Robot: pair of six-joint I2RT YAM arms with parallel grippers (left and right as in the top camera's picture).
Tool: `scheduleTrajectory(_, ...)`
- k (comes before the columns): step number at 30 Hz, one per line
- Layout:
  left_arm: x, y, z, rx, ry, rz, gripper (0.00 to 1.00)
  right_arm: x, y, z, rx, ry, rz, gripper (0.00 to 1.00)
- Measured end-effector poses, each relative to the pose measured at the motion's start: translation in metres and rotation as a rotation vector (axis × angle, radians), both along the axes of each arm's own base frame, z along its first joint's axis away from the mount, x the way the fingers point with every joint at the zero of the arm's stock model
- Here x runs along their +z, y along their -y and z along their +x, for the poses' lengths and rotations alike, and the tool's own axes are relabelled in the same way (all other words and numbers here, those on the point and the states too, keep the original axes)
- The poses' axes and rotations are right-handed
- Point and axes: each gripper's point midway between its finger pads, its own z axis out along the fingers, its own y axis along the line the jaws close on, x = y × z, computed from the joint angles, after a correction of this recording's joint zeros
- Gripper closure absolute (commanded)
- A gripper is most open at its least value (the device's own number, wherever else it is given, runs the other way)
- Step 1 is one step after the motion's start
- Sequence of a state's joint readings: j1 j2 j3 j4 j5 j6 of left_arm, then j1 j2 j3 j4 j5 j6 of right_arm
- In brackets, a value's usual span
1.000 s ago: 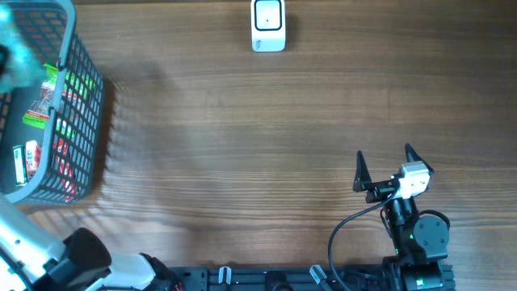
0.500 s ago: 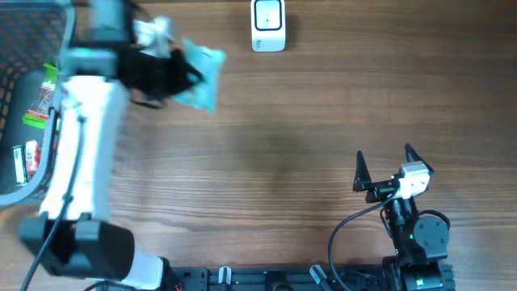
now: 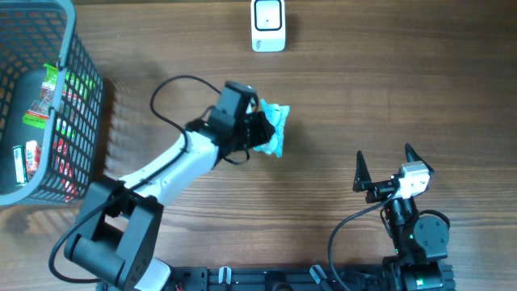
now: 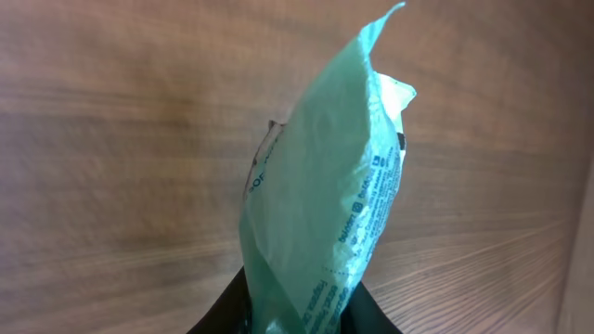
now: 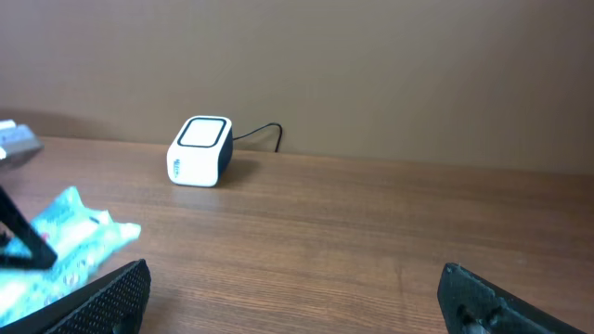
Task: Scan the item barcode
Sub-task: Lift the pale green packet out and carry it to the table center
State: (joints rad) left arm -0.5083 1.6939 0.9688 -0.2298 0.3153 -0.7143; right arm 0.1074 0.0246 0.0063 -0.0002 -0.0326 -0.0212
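The packet (image 4: 320,218) is a soft pouch of mint-green film with a flat sealed end at its far tip and a line of small dark print along one edge; a white patch with print shows on its far side near the top. In the left wrist view it is seen almost edge-on. Its long axis runs straight out from the jaws and leans slightly to the right of the picture, sealed tip farthest from the gripper. In the overhead view the packet (image 3: 275,129) lies over the middle of the counter (image 3: 388,89), projecting from the gripper toward the robot's right. Whether it touches the wood cannot be told. The left gripper (image 3: 255,129) is closed on the packet's near end, with one dark finger on each broad face. The scanner (image 3: 267,25), a white box with a dark-framed top window, stands at the far edge of the counter, well apart from the packet; its cable is visible in the right wrist view. The plastic basket (image 3: 87,89) sits at the far left corner and holds green and red packs. The right gripper (image 3: 384,155) is near the front right, jaws spread wide and holding nothing.
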Motion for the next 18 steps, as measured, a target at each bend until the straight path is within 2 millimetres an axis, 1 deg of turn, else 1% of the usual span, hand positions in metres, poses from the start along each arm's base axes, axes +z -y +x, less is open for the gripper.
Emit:
scheduleTrajectory(4, -0.010, 0.014, -0.015, -0.013, -0.004, 0.032, 0.81, 0.000, 0.000, 0.000, 0.000, 0.000, 0.000, 0.00)
scheduleTrajectory(7, -0.015, 0.028, -0.020, -0.038, 0.005, 0.035, 0.81, 0.000, 0.000, 0.000, 0.000, 0.000, 0.000, 0.00)
scheduleTrajectory(8, -0.020, 0.033, -0.023, -0.048, 0.002, 0.038, 0.78, 0.000, 0.000, 0.000, 0.000, 0.000, 0.000, 0.00)
scheduleTrajectory(9, -0.023, 0.037, -0.025, -0.056, 0.002, 0.039, 0.72, 0.000, 0.000, 0.000, 0.000, 0.000, 0.000, 0.00)
scheduleTrajectory(10, -0.028, 0.041, -0.027, -0.065, -0.001, 0.044, 0.62, 0.000, 0.000, 0.000, 0.000, 0.000, 0.000, 0.00)
scheduleTrajectory(12, -0.035, 0.044, -0.029, -0.074, -0.007, 0.052, 0.48, 0.000, 0.000, 0.000, 0.000, 0.000, 0.000, 0.00)
scheduleTrajectory(16, -0.040, 0.043, -0.029, -0.067, -0.015, 0.058, 0.45, 0.000, 0.000, 0.000, 0.000, 0.000, 0.000, 0.00)
scheduleTrajectory(18, -0.040, 0.042, -0.028, -0.078, -0.003, 0.064, 0.39, 0.000, 0.000, 0.000, 0.000, 0.000, 0.000, 0.00)
